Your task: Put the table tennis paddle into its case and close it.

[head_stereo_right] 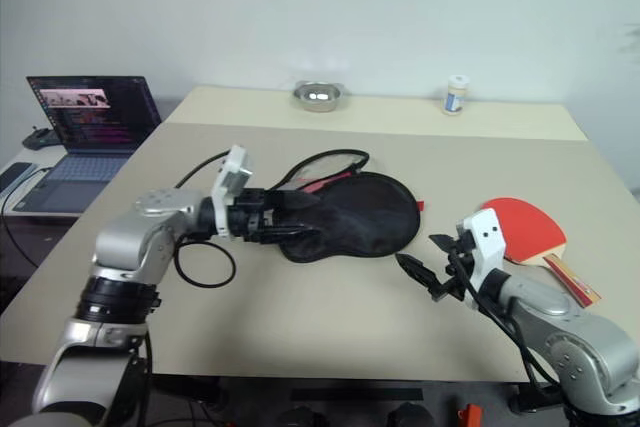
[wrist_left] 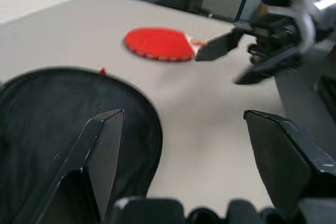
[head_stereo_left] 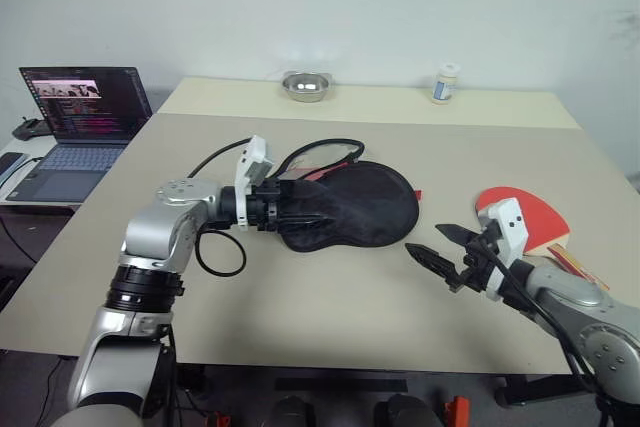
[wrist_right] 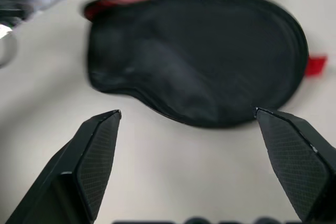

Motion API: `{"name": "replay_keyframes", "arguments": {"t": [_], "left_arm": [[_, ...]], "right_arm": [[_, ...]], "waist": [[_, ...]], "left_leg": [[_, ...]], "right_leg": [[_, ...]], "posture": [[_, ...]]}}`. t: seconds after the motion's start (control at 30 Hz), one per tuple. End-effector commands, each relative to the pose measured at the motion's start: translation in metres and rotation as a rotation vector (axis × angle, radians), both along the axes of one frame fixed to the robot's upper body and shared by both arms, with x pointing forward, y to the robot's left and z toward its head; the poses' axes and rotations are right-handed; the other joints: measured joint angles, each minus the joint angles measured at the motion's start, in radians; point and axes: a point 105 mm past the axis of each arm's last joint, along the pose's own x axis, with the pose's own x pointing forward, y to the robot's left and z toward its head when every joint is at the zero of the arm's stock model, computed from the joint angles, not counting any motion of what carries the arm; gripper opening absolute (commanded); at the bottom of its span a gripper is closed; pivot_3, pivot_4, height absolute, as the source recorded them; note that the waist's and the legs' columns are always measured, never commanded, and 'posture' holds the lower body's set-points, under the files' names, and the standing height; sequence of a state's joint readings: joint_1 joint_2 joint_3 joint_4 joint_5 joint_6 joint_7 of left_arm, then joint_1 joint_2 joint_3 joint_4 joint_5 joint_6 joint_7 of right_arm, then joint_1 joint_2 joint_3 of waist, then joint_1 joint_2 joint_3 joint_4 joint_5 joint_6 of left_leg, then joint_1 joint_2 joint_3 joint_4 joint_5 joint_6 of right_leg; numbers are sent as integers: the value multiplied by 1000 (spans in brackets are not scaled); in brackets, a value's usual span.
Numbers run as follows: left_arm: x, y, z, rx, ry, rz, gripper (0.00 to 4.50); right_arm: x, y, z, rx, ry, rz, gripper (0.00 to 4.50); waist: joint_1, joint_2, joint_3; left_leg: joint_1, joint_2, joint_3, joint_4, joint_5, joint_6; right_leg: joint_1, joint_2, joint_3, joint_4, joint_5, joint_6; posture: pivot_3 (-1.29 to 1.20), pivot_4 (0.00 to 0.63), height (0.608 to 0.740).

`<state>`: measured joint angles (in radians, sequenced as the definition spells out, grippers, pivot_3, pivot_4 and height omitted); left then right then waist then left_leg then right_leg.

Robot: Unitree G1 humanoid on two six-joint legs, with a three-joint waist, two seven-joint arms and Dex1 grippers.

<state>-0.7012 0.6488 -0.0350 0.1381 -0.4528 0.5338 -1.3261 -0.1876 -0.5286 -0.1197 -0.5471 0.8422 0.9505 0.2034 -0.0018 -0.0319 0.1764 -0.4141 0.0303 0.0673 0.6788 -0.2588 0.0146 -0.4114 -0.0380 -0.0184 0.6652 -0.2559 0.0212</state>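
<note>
the case (head_stereo_left: 355, 205) lies black side up on the counter (head_stereo_left: 330, 297) — the left pincer (head_stereo_left: 312, 217) gapes at its narrow end. the right pincer (head_stereo_left: 442, 250), jaws wide and empty, hovers beside the table tennis paddle (head_stereo_left: 527, 215).

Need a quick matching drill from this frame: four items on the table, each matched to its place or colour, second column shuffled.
Items:
1. table tennis paddle
2. case
3. metal bowl
4. small jar

Descriptions:
a. black side up, mid table, at the left tool
b. far edge of the table, white lid
c. red face up, beside the right tool
d. far edge of the table, shiny and round

Pairs: 1-c, 2-a, 3-d, 4-b
</note>
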Motion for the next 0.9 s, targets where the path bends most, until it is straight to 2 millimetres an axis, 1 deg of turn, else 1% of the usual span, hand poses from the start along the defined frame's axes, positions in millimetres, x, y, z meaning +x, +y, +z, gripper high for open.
{"name": "replay_keyframes", "arguments": {"t": [0.03, 0.13, 0.3, 0.47, 0.53, 0.6, 0.73, 0.8, 0.9], "left_arm": [[2, 15, 5, 50, -67, 1, 3964], [4, 20, 2, 67, -72, 9, 3964], [2, 14, 1, 48, -70, 4, 3964], [1, 12, -2, 45, -66, 5, 3964], [1, 12, -2, 46, -65, 10, 3964], [2, 12, -2, 46, -66, 12, 3964], [2, 11, -1, 44, -69, 12, 3964], [2, 11, -1, 45, -71, 12, 3964], [3, 10, -1, 47, -75, 12, 3964]], "right_arm": [[19, -1, -12, 32, 71, -107, 4500], [36, 2, -21, 10, 81, -139, 4500], [54, 8, -30, -3, 96, -172, 4500], [62, 17, -40, -9, 128, -179, 4500], [61, 28, -41, 36, 154, -151, 4500], [61, 37, -38, 84, 170, -125, 4500], [59, 59, -23, 236, 201, -66, 4500], [59, 64, -18, 281, 213, -53, 4500], [62, 68, -15, 336, 233, -72, 4500]], "waist": [[0, 0, 0], [1, 0, 0], [0, 0, 0], [-2, 0, 0], [-3, 0, 0], [-4, 0, 0], [-5, 0, 0], [-6, 0, 0], [-8, 0, 0]], "left_leg": [[0, 0, 0, 0, 0, 0], [0, -1, 1, 0, 0, 0], [-3, -1, 2, 0, 0, 1], [-3, 0, 1, -1, 0, 1], [-2, 0, 2, -1, 0, 1], [-2, 0, 2, -1, 0, 1], [-2, 1, 2, -1, 0, 1], [-2, 1, 2, -1, 0, 1], [-2, 1, 2, -1, 0, 1]], "right_leg": [[0, 0, 0, 0, 0, 0], [0, 1, 0, -1, 0, 0], [-2, 1, 1, -2, 0, 0], [-3, 1, 1, 0, 0, 0], [-3, 1, 1, 0, 0, 0], [-3, 1, 1, 1, 0, 0], [-4, 1, 1, 2, 0, 0], [-4, 1, 1, 2, 0, 0], [-4, 1, 1, 2, 0, -1]], "posture": [[0, 150, 740], [0, 150, 740], [0, 150, 740], [0, 150, 740], [0, 150, 740], [0, 150, 740], [0, 150, 740], [0, 150, 740], [0, 150, 740]]}}
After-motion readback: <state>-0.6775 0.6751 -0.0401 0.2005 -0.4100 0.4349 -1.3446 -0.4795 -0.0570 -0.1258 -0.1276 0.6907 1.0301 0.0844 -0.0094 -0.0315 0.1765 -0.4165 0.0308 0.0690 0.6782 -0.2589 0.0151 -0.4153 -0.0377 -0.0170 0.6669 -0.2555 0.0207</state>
